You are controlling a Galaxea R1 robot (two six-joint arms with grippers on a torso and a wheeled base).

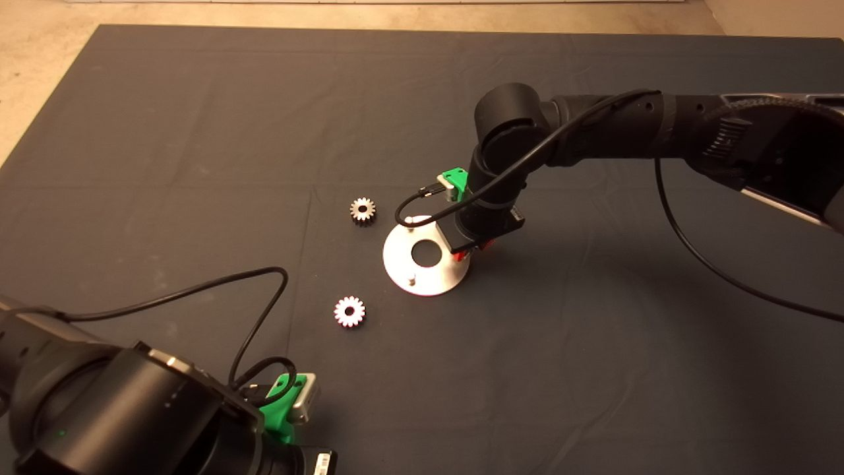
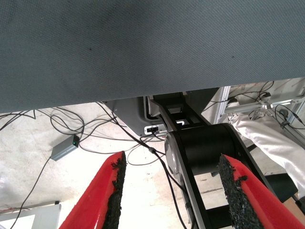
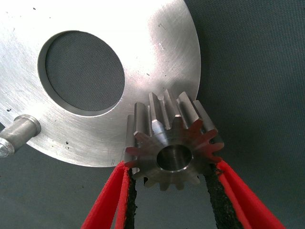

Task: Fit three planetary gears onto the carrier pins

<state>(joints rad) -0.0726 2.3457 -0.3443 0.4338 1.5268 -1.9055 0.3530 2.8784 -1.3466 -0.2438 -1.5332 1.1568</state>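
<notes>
A planetary gear (image 3: 174,148) is clamped between the fingers (image 3: 217,191) of the right pincer (image 3: 171,191), which is held over the edge of the silver disc (image 1: 402,254) on the side away from the two loose gears. Whether a pin sits under that gear cannot be told. Two carrier pins (image 1: 409,221) are seen bare on the disc. One loose gear (image 1: 362,210) lies on the dark mat (image 1: 198,132) just beside the disc, another loose gear (image 1: 349,311) near it. The left pincer (image 2: 169,191) is parked well apart from the disc, beyond the mat's edge, its fingers spread apart around nothing.
</notes>
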